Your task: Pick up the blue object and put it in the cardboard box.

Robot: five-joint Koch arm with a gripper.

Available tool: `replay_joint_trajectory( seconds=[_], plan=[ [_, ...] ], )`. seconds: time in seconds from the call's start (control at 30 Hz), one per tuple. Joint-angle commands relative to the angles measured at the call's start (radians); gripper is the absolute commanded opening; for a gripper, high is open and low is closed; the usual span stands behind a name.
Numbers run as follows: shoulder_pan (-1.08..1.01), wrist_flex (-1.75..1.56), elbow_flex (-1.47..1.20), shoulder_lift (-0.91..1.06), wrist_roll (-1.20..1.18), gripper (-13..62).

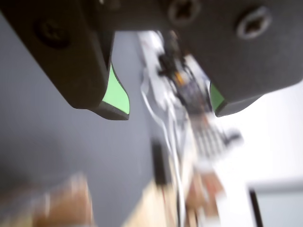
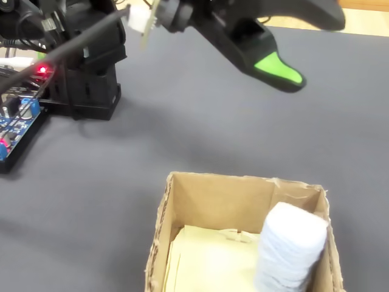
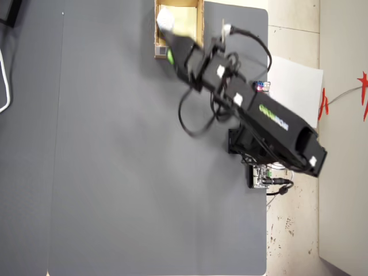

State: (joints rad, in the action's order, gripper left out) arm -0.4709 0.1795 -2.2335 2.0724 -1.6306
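The cardboard box stands on the grey mat at the bottom of the fixed view. The blue object, very pale and rounded, stands upright inside it against the right wall. In the overhead view the box is at the top edge, with the blue object in its left part. My gripper is open, its green-padded fingers wide apart with nothing between them. It hangs above the mat behind the box, clear of the object. The wrist view is blurred by motion.
The arm's black base stands at the back left of the fixed view, beside a blue circuit board with a red light. In the overhead view a white sheet lies off the mat's right edge.
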Motion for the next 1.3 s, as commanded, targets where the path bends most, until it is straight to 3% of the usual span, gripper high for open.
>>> replay_joint_trajectory(
  seconds=[0.0, 0.27, 0.83, 1.27],
  plan=[
    [0.080, -0.103, 0.006, 0.089, -0.080, 34.0],
    [0.302, -0.107, -0.278, 0.295, -0.101, 33.9],
    [0.314, -0.265, -0.776, 0.298, -0.100, 34.1],
    [0.342, -0.219, -0.885, 0.296, -0.095, 34.2]
  ],
)
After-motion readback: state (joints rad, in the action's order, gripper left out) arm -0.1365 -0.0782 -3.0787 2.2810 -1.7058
